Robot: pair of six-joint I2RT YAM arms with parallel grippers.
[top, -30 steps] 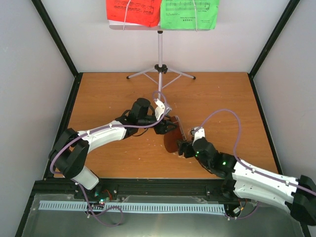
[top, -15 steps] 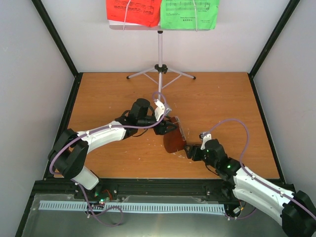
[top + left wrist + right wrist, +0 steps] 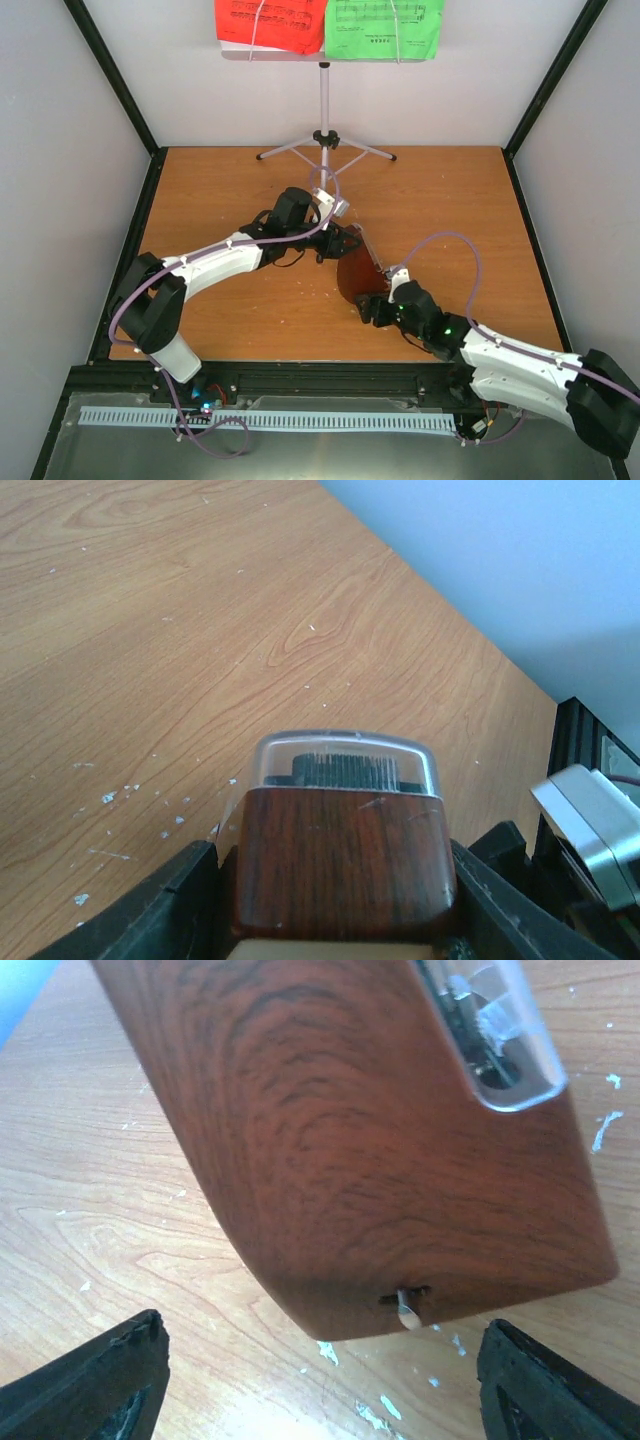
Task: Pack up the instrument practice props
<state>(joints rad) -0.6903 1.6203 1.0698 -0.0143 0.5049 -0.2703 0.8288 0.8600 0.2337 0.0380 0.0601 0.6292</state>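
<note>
At the back, left of centre, a red sheet (image 3: 270,22) is held on the tray of a silver tripod stand (image 3: 323,100), whose legs are planted on the wooden worktop (image 3: 220,190) close to the rear wall. In front of the stand, the left gripper (image 3: 345,880) is seen clamped on the narrow upper end of the dark-brown metronome (image 3: 360,275), a finger pressed against each wooden side just below the clear cover (image 3: 345,755). The metronome is held tilted near the middle of the worktop, its broad base turned toward the right arm. Just beside that base, the right gripper (image 3: 330,1365) is held with its fingers spread wide apart and nothing touched by either. Further right, at the back, a green sheet (image 3: 385,25) is held on the tray, edge to edge with the red one.
</note>
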